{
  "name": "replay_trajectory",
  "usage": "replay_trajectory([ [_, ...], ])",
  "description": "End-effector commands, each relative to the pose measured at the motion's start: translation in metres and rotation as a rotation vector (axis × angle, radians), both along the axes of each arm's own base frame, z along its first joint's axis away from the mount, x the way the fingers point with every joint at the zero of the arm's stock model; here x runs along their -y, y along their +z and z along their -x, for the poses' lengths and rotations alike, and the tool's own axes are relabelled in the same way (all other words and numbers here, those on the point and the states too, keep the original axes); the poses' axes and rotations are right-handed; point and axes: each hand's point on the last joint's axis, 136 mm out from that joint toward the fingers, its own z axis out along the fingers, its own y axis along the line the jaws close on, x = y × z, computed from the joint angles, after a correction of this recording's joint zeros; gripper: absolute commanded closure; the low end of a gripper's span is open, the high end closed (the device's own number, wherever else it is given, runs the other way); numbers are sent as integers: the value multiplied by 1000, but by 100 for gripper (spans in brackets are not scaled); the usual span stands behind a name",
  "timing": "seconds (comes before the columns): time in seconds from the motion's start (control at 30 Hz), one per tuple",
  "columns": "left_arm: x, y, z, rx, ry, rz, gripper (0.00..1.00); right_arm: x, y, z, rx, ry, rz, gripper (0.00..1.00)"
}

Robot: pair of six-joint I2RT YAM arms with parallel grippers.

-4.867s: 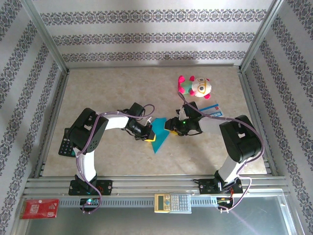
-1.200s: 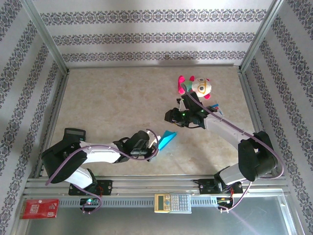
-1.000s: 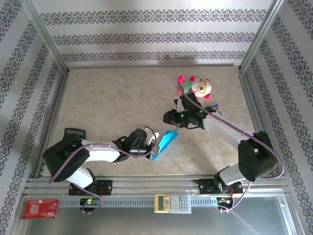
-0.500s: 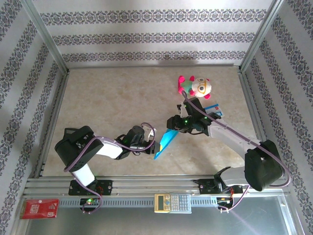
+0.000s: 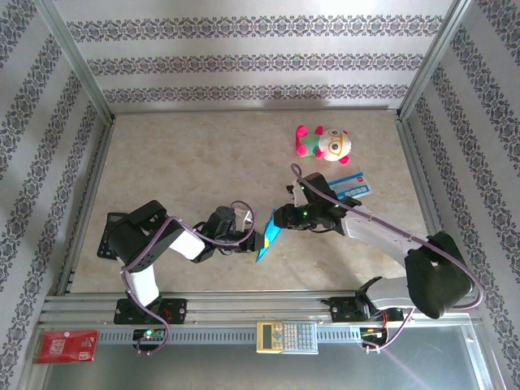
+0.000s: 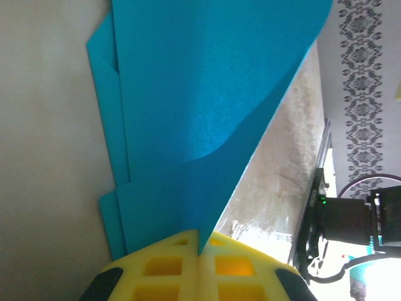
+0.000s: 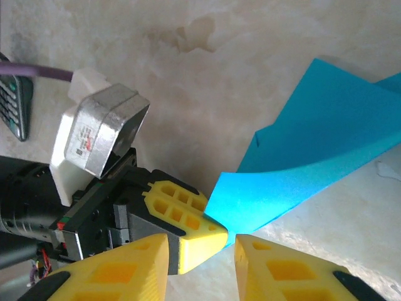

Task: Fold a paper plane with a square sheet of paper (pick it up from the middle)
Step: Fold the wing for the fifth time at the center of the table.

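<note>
The square sheet of paper [image 5: 268, 241], teal-blue and folded into layered flaps, stands on edge just off the table near its front middle. My left gripper [image 5: 255, 242] is shut on its lower edge; the left wrist view shows the paper [image 6: 200, 94] rising from between the closed yellow pads [image 6: 169, 269]. My right gripper [image 5: 279, 220] is open right behind it. In the right wrist view its jaws [image 7: 202, 246] stand either side of the left gripper's fingertips [image 7: 188, 216] and the paper's corner [image 7: 313, 157], touching neither.
A plush toy [image 5: 325, 144] lies at the back right, with a white-and-blue card [image 5: 355, 184] just in front of it. A black calculator [image 5: 106, 241] sits by the left arm. A yellow calculator [image 5: 286, 335] and a red packet [image 5: 65, 345] rest on the front rail.
The right gripper has risen beside the paper, its jaws narrowing a little. The left arm has shifted only a little, still holding the paper.
</note>
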Motion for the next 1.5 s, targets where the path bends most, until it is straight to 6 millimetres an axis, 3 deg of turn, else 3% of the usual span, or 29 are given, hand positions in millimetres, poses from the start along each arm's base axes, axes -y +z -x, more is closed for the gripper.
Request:
replay_trajectory([
  [0.0,0,4,-1,-15,3,49,100,-7,-10,-5,32,35,21,68],
  [0.67,-9,-15,-4,-124,77,57,100,-23,-37,-23,39,83,82,76],
  [1.47,-23,-47,2,-241,136,-65,100,-4,-72,-31,30,56,212,78],
])
